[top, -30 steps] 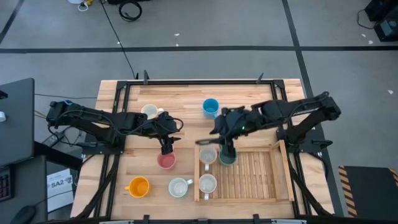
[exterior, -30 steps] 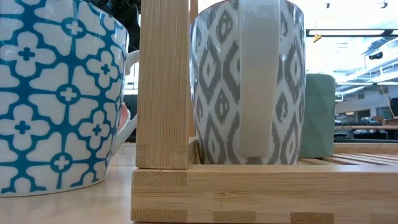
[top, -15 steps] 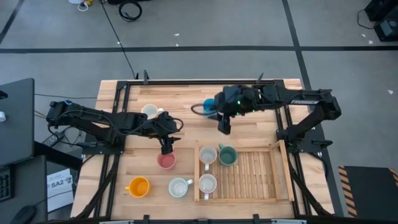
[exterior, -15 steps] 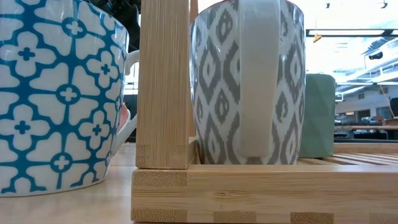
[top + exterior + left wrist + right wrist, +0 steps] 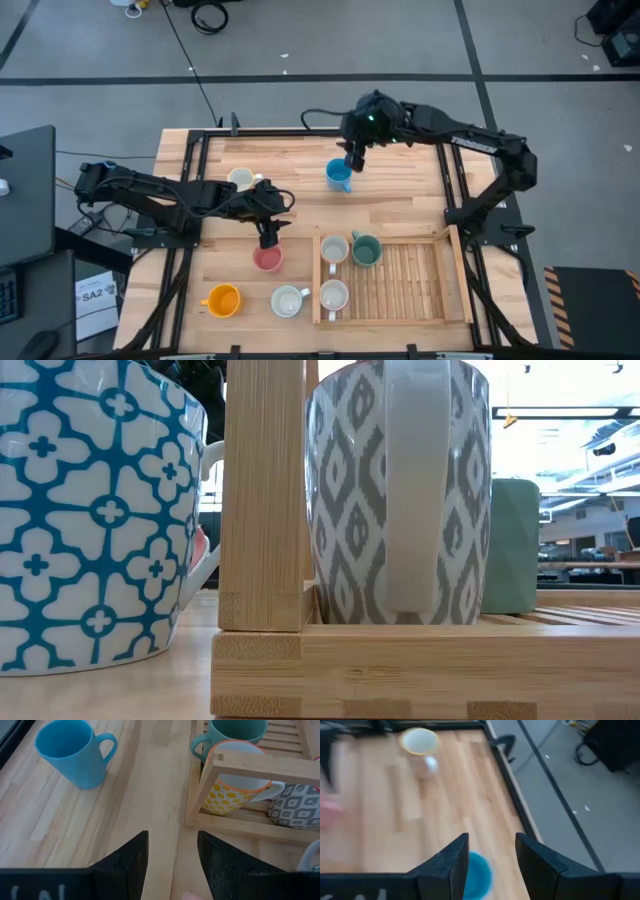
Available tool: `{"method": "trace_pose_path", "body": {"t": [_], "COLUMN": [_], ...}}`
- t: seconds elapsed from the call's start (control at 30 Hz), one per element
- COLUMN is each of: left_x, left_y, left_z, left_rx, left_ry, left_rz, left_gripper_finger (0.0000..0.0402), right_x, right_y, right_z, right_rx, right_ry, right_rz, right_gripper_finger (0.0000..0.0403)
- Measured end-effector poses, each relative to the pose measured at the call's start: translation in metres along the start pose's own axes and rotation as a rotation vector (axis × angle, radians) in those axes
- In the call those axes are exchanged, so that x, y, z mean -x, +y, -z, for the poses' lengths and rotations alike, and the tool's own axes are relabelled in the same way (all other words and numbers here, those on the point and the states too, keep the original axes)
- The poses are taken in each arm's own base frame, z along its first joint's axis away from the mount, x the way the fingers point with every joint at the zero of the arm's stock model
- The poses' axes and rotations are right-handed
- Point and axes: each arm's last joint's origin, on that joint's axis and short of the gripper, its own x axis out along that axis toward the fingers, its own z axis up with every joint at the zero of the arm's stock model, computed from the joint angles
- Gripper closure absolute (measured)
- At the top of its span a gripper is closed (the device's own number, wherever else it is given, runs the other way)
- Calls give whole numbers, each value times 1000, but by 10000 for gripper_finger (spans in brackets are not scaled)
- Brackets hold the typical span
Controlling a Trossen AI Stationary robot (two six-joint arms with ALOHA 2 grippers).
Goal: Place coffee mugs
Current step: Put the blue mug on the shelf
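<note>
My right gripper is open high above the blue mug, which stands on the table toward the far edge. In the right wrist view the blue mug shows between my fingers. My left gripper is open just above the far rim of the pink mug, and a sliver of that mug shows in the left wrist view. The bamboo tray holds the green mug and two white mugs. An orange mug, a white mug with a blue pattern and a cream mug stand on the table.
The tray's raised bamboo frame stands over the mugs at its left end. In the low view its post stands between the blue-patterned mug and a grey-patterned mug. Bare wood lies between the blue mug and the tray.
My right gripper has moved away from the green mug in the tray and gone toward the table's far edge, ending over the blue mug. The green mug stays standing in the tray.
</note>
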Motion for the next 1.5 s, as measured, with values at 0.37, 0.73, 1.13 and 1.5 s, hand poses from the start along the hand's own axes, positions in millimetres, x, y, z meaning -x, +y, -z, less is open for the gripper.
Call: {"method": "trace_pose_path", "body": {"t": [0.37,0.73,1.13,1.5], "left_x": [0,0,0,0], "left_y": [0,0,0,0], "left_z": [0,0,0,0], "left_rx": [0,0,-1,-1], "left_ry": [0,0,1,0], "left_rz": [0,0,0,-1], "left_gripper_finger": [225,225,225,225], "right_x": [-66,-127,-149,-150], "right_y": [-42,-45,-44,-43], "right_z": [20,46,58,60], "right_rx": [9,136,187,186], "right_ry": [124,261,319,338], "right_rz": [-43,-118,-147,-157], "right_gripper_finger": [236,236,236,236]}}
